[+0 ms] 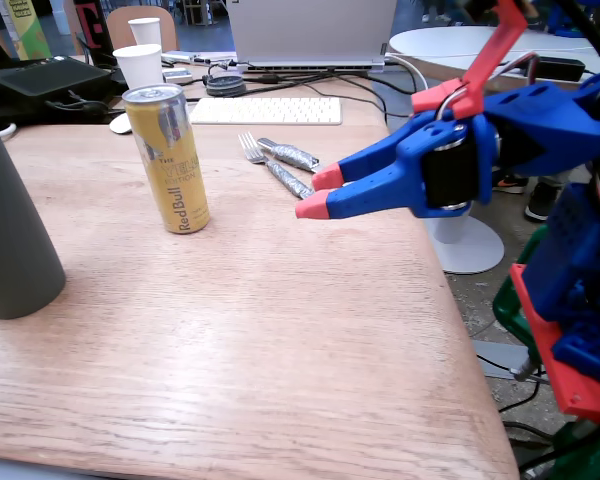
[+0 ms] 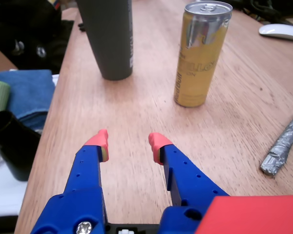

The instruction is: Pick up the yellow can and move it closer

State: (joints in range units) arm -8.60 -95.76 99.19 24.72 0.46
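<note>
Risk was tipping: my gripper (image 2: 128, 141) half-open, empty; yellow can (image 2: 200, 53) ahead-right, off-centre; grey cylinder (image 2: 110, 36) close ahead-left.

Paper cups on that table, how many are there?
2, both in the fixed view at the far edge: one white cup just behind the yellow can, another cup further back. Clutter there could hide more; the wrist view shows none.

My blue arm reaches in from the right of the fixed view, held level above the surface. My gripper (image 1: 320, 193) (image 2: 128, 142) is empty, its two red-tipped fingers (image 2: 157, 142) spread apart, touching nothing
</note>
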